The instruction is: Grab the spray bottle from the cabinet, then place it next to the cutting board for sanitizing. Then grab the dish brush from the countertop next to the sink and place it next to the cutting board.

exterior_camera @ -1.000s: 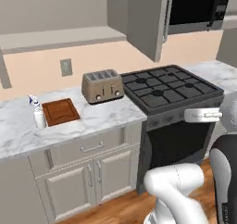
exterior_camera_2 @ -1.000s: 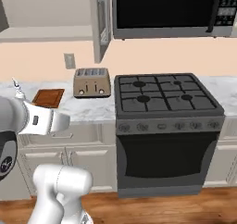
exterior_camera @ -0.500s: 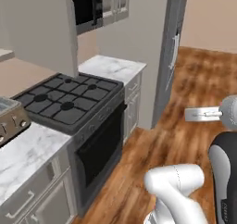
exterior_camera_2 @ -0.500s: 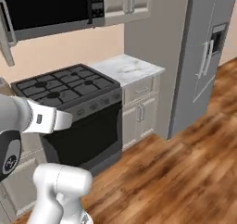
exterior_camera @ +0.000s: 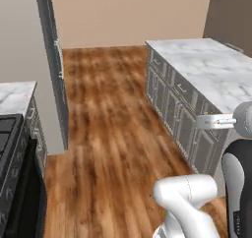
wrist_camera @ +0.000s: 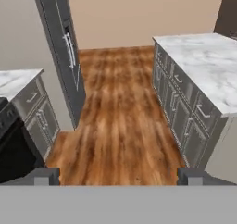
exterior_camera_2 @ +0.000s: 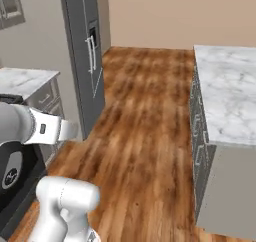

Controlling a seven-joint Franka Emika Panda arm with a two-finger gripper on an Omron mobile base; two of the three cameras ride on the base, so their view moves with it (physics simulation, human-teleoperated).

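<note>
Swung off the stove, base faces wood floor; claw open.

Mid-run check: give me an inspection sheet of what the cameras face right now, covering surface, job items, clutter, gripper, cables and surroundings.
Surface: a marble-topped island stands on the right, its top bare where visible; a short marble counter end sits on the left beside the stove.
Job's things: nothing seen; spray bottle, cutting board, dish brush and sink are not in these pictures.
Clutter: nothing seen.
Gripper: the gripper is open and empty, fingertips wide apart, facing down the wooden floor.
Cables: nothing seen.
Surroundings: a tall grey fridge on the left with bar handles, a beige back wall, and grey drawer fronts along the island side.
</note>
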